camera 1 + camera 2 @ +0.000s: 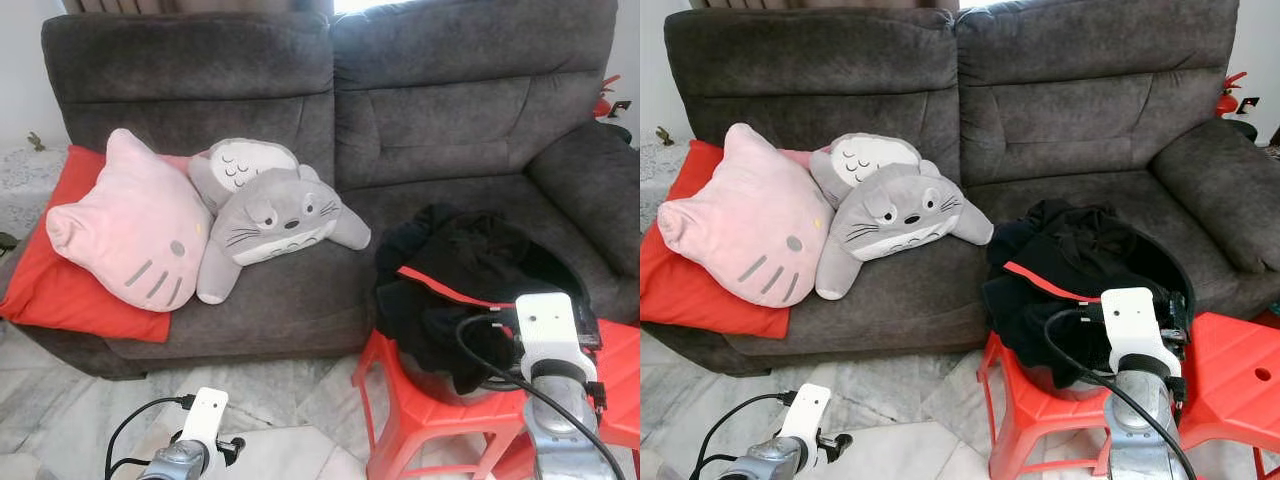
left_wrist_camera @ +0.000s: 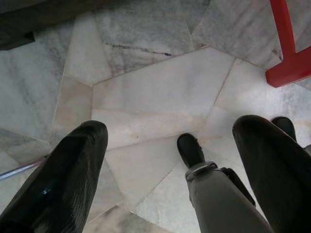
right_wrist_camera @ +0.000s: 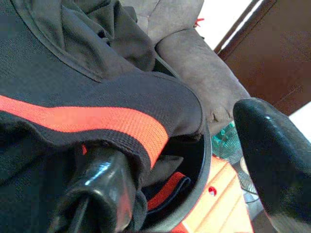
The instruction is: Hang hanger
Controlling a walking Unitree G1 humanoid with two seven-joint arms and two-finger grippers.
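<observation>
One heap of black clothing with a red stripe fills a dark round basket, which sits on a red plastic stool in front of the sofa's right seat. No hanger can be made out among the folds; if it lies there, the cloth hides it. The right pincer is at the basket's near rim: its wrist view shows one black finger pushed under the striped hem of a garment, touching the cloth, while the other finger stands well apart from it, outside the fabric. The pincer is wide open and has nothing clamped. From the head views the right arm rises over the stool, with a black cable looping beside its white wrist block.

A second red stool stands just beside the first, to the right. The left pincer hangs low over the marble floor, its two fingers spread wide and empty; a red stool leg shows near it, and the robot's own foot is below.

Behind all this stands a dark grey sofa. On its left seat lie a pink cat-face cushion, resting on a red cushion, and a grey plush toy leaning against the pink one.
</observation>
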